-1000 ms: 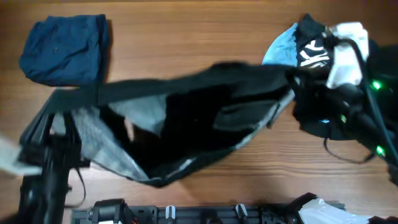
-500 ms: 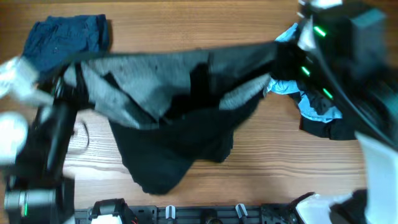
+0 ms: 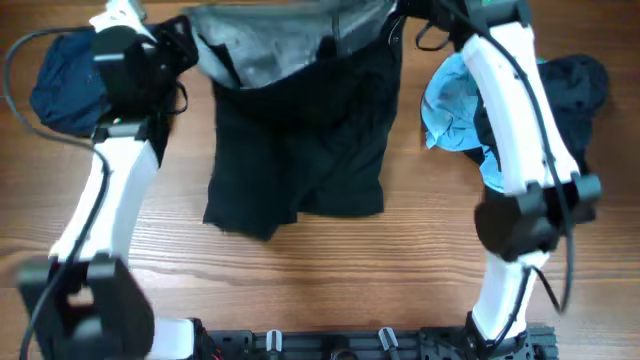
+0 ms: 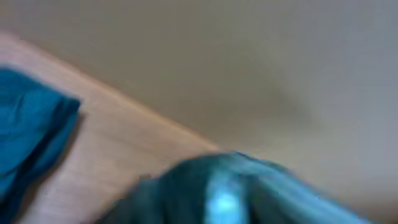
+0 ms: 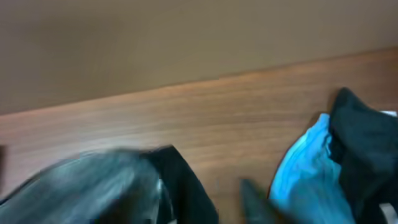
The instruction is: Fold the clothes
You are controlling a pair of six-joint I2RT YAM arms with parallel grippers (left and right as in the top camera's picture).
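Note:
A large black garment (image 3: pixel 300 150) lies only partly on the table, its far part still in the air, with its pale grey lining (image 3: pixel 270 45) showing along the far edge. My left gripper (image 3: pixel 175 45) is at its far left corner; motion blur hides the jaws. My right gripper (image 3: pixel 415 20) is at the far right corner. In the right wrist view one dark finger (image 5: pixel 254 198) stands apart from the black cloth (image 5: pixel 186 186), with bare wood between them. A navy garment (image 3: pixel 60 80) lies at the far left. A light-blue piece (image 3: pixel 455 110) and a black piece (image 3: pixel 575 85) lie at the right.
The wooden table (image 3: pixel 420 260) shows bare wood in front of the black garment. Both arms reach across to the far edge, the left one (image 3: pixel 110 200) along the left side and the white right one (image 3: pixel 520 120) over the light-blue piece. A rail (image 3: pixel 330 345) runs along the near edge.
Both arms have swung to the far edge, bringing the black garment's near part down onto the table, its far part still in the air. The right gripper's finger now stands clear of the cloth.

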